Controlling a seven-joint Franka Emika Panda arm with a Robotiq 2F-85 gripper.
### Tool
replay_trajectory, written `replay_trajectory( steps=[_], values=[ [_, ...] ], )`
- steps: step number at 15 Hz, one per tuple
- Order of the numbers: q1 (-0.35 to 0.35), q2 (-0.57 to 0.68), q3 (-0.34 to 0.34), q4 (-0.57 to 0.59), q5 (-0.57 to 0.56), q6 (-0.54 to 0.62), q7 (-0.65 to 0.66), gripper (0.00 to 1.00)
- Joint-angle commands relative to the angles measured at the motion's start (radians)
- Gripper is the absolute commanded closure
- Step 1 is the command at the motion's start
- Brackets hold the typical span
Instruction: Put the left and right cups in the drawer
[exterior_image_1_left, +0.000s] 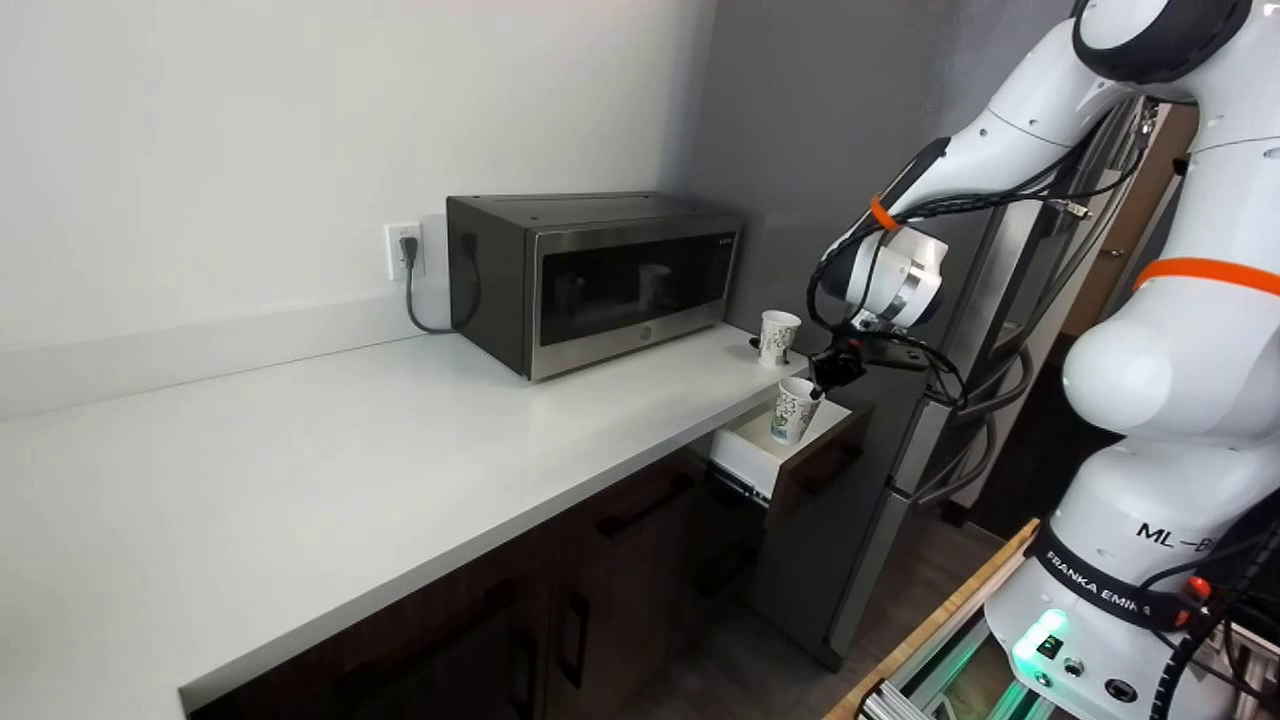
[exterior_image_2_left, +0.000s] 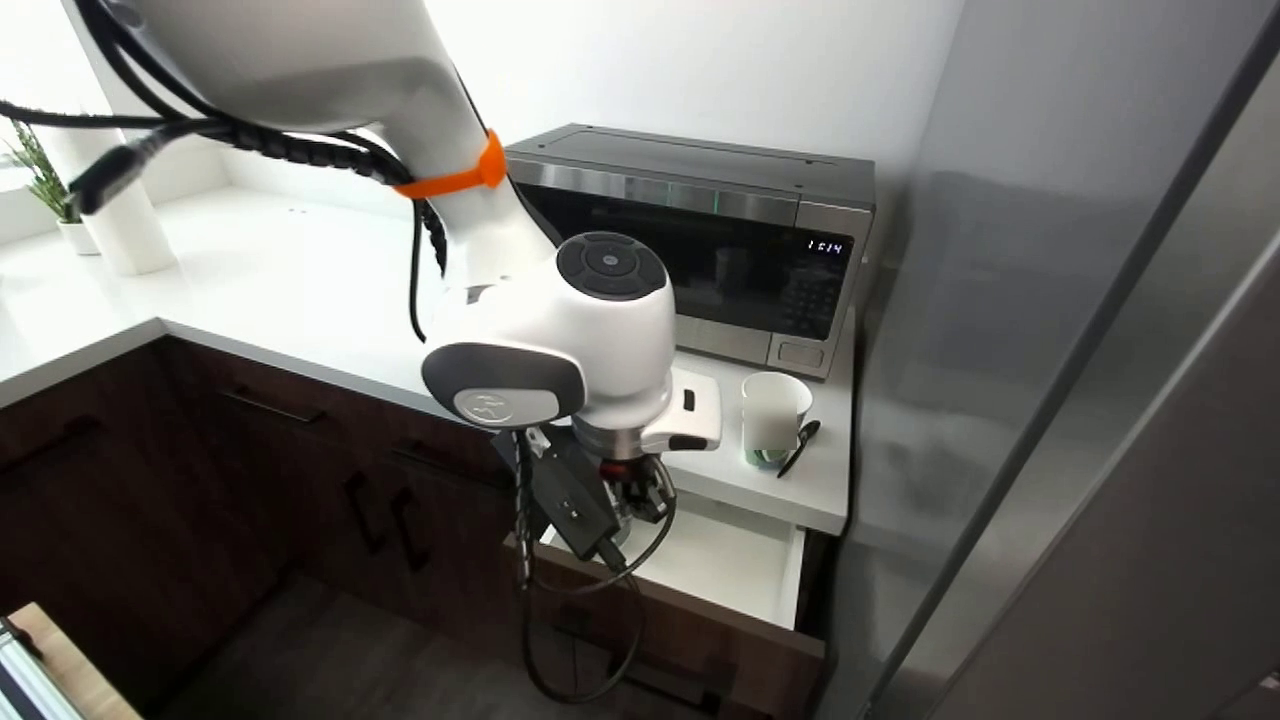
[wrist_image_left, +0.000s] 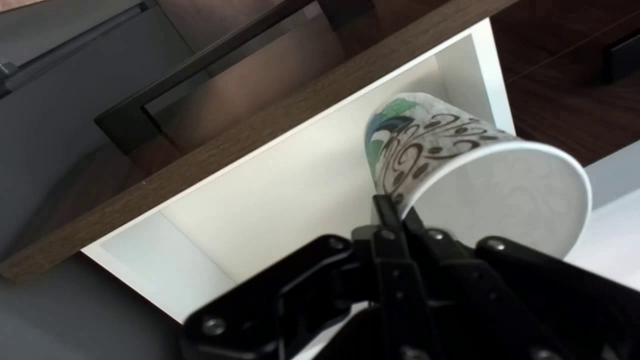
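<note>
The gripper (wrist_image_left: 398, 209), jaws pinched together, gripped the tilted cup (wrist_image_left: 435, 135) by its rim, in or over the drawer (wrist_image_left: 280, 190); the upright cup (exterior_image_1_left: 778, 335) stood on the counter (exterior_image_1_left: 400, 480) above the drawer.

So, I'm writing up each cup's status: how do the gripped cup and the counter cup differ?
Place: the gripped cup is over or in the open drawer, floor contact unclear; the counter cup stands on the counter.
Hold: the fingers pinch the gripped cup's wall at the rim; nothing grips the counter cup.
Shared: both are white, dark-patterned cups with mouths upward.
</note>
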Motion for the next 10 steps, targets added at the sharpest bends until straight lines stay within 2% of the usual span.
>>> replay_trajectory(
  steps=[1,10],
  values=[
    [0.020,0.082,0.000,0.017,0.011,0.090,0.025,0.99],
    [0.090,0.241,-0.044,0.100,0.000,0.150,0.138,0.99]
  ],
)
